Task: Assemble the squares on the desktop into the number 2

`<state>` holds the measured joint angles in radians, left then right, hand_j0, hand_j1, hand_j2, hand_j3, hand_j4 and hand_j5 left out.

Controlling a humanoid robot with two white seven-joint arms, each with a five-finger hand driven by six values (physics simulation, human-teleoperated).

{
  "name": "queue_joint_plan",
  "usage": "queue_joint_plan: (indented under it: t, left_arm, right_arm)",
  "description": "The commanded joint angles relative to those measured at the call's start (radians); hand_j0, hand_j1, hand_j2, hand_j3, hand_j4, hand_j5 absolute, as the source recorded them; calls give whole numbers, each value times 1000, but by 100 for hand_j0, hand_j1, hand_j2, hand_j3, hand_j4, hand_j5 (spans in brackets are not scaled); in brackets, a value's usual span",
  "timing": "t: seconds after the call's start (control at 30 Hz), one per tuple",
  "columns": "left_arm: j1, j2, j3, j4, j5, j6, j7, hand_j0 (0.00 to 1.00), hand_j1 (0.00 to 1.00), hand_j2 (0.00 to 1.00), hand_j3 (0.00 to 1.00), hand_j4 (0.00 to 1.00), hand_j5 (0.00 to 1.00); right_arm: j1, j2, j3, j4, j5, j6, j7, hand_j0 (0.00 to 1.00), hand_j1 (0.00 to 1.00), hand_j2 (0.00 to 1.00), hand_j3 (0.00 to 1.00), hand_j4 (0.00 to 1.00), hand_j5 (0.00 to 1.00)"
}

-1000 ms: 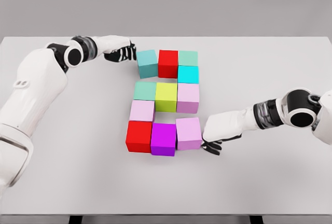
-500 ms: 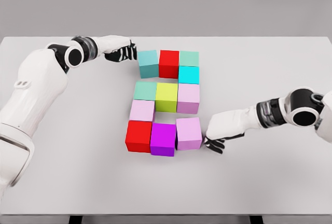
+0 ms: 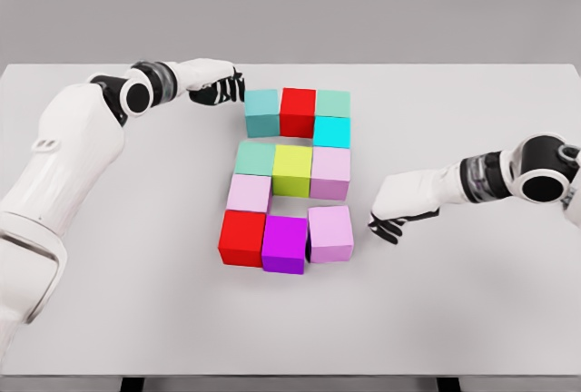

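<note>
Cubes (image 3: 289, 170): smooth, matt faces in flat solid colours, looking like painted plastic or foam, with no gloss. Table (image 3: 472, 310) beneath the cubes: pale grey, smooth, matt top. Arms left and right of the cubes: white shells with a soft sheen, like moulded plastic; joint rings black and slightly glossy.
</note>
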<state>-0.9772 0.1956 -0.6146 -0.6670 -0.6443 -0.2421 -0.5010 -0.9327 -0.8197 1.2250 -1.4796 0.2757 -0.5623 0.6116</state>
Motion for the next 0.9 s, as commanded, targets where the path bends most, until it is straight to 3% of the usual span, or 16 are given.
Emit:
queue_joint_plan:
  t: [0.0, 0.13, 0.2, 0.57, 0.6, 0.63, 0.67, 0.7, 0.77, 0.87]
  left_arm:
    - [0, -1, 1, 0, 2, 0, -1, 48, 48, 48, 48, 48, 48]
    - [-2, -5, 1, -2, 2, 0, -1, 48, 48, 48, 48, 48, 48]
    - [-2, -15, 1, -3, 2, 0, -1, 48, 48, 48, 48, 48, 48]
    - [2, 38, 44, -8, 6, -2, -4, 48, 48, 48, 48, 48, 48]
    - [2, 56, 46, -16, 15, -6, -4, 50, 50, 50, 50, 50, 50]
    - [3, 79, 49, -36, 26, -17, -2, 62, 62, 62, 62, 62, 62]
    - [12, 114, 73, -88, 54, -22, -2, 100, 100, 100, 100, 100, 100]
    - [21, 172, 72, -180, 129, -40, -4, 100, 100, 100, 100, 100, 100]
    - [116, 315, 64, -382, 324, -120, -2, 100, 100, 100, 100, 100, 100]
    - [248, 487, 64, -664, 492, -157, -7, 100, 100, 100, 100, 100, 100]
  right_arm:
    - [0, -7, -2, -1, -1, -4, -1, 33, 33, 33, 33, 33, 33]
    - [-5, -19, -2, -1, -1, -4, -1, 65, 65, 65, 65, 65, 65]
    - [-17, -22, -2, -1, 0, -4, -1, 100, 100, 100, 100, 100, 100]
    - [-3, -49, -81, 5, 2, -21, -1, 100, 100, 100, 100, 100, 100]
    - [-3, -47, -79, 12, 2, -21, -1, 100, 100, 100, 100, 100, 100]
    - [-3, -46, -79, 28, 3, -22, -1, 100, 100, 100, 100, 100, 100]
    - [-2, -44, -79, 33, 5, -22, -1, 100, 100, 100, 100, 100, 100]
    - [-2, -42, -78, 36, 5, -22, -1, 100, 100, 100, 100, 100, 100]
    - [6, -47, -79, 39, 7, -22, -1, 100, 100, 100, 100, 100, 100]
    - [3, -49, -79, 38, 7, -25, -1, 100, 100, 100, 100, 100, 100]
